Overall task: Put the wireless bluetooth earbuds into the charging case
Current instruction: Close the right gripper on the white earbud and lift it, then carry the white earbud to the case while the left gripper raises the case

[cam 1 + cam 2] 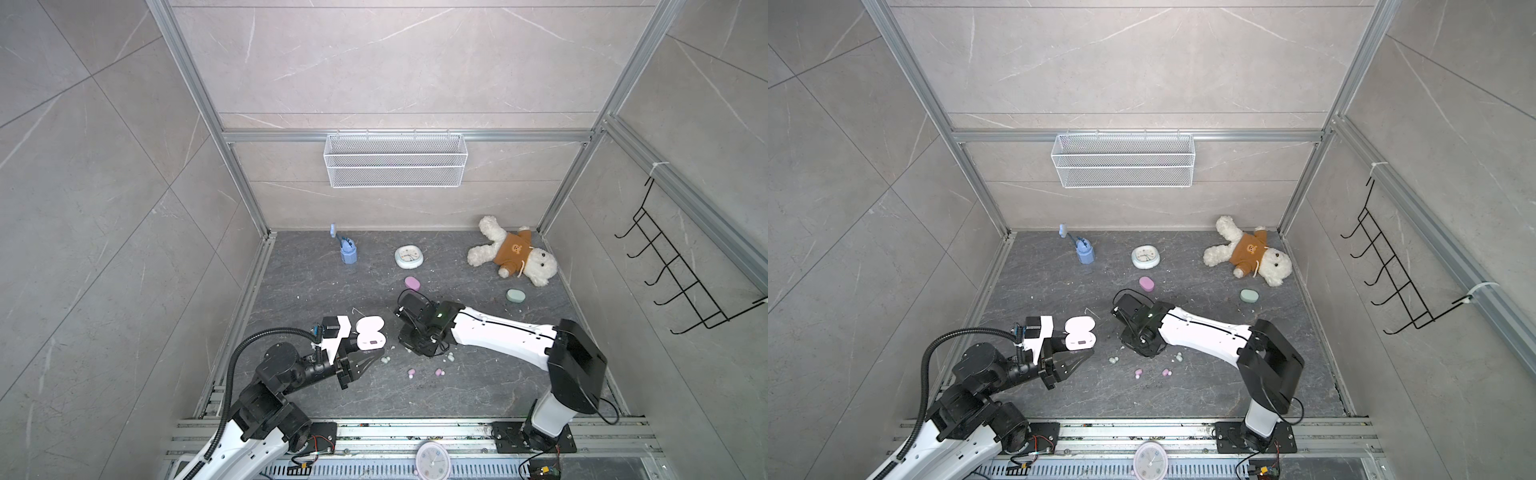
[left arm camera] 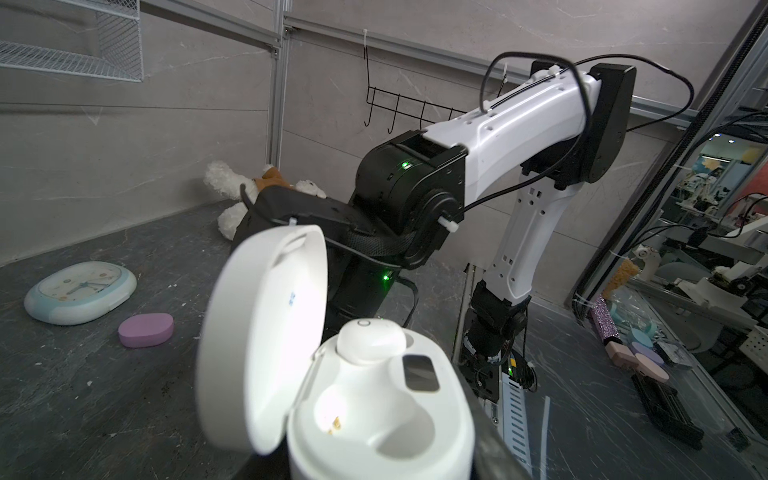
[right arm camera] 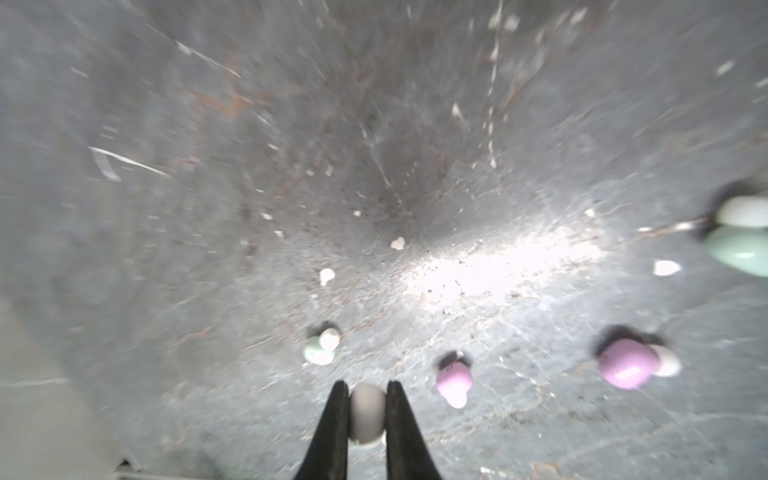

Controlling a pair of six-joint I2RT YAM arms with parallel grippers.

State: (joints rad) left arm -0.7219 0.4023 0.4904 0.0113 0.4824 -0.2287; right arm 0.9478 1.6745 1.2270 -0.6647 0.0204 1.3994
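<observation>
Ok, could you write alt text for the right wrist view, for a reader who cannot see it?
The right gripper is shut on a white earbud, with a grey marbled table behind it. Loose on the table lie two pink earbuds and two mint green earbuds, among white crumbs. The picture is blurred.

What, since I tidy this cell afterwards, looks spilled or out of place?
Pink buds and green buds lie scattered loose on the table among white crumbs. The plush bear sprawls on its back near the far corner, and a clock lies flat rather than upright. The white case holds only one white bud.
</observation>
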